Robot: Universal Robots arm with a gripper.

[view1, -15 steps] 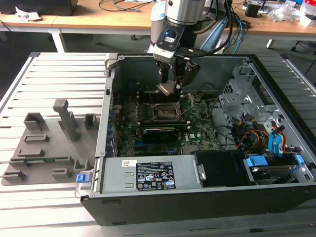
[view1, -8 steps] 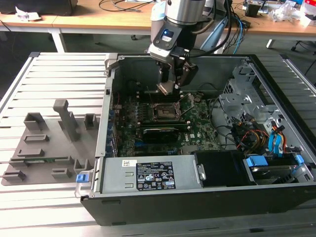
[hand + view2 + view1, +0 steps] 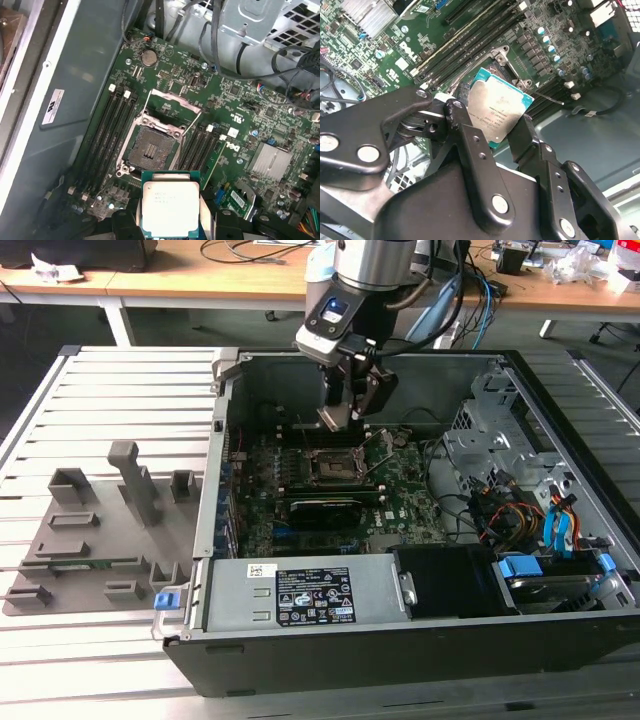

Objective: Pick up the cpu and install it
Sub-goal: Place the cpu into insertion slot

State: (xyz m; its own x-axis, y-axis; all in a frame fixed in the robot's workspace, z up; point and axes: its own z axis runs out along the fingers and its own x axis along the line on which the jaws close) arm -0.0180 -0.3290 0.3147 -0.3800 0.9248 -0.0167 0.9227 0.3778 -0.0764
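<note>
My gripper (image 3: 335, 418) hangs inside the open computer case, a short way above the motherboard. It is shut on the cpu (image 3: 498, 112), a thin square chip with a silver-grey metal top and a teal edge, also seen in the first wrist view as the cpu (image 3: 170, 204). One black finger (image 3: 470, 145) presses one edge of the chip and the other finger (image 3: 527, 137) presses the opposite edge. The black socket (image 3: 150, 149) lies open on the green board with its metal frame (image 3: 176, 101) lifted. The chip hangs above the board, just beside the socket and apart from it.
Black memory slots (image 3: 111, 125) flank the socket on both sides. A silver heatsink (image 3: 271, 162) and bundles of cables (image 3: 500, 510) sit on the board. A grey plastic tray (image 3: 95, 530) rests on the slatted table at the exterior view's left. The power supply (image 3: 305, 595) spans the case front.
</note>
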